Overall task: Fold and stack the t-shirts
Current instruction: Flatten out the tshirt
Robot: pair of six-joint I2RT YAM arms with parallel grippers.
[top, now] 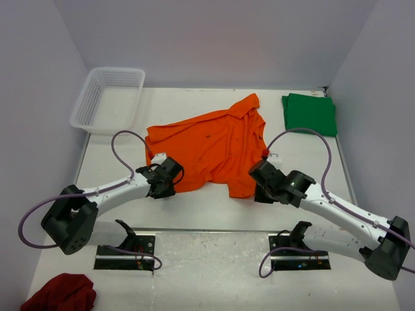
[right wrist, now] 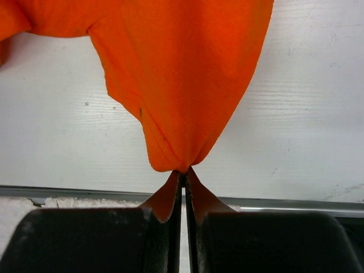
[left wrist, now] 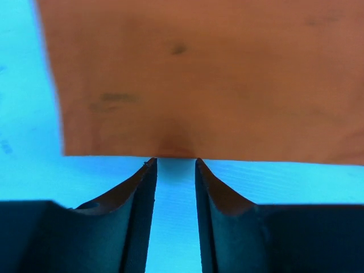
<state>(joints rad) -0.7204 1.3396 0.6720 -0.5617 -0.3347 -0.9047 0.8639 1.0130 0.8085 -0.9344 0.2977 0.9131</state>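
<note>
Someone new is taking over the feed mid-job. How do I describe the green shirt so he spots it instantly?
Look at the white table and go to its far right corner, beyond the orange shirt spread out mid-table. The green shirt lies there by itself, the only green thing and the only cloth folded into a neat flat rectangle.

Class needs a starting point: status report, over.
Left gripper open at orange shirt hem. Right gripper shut on it. Green shirt folded, far right. Nothing blocking.
</note>
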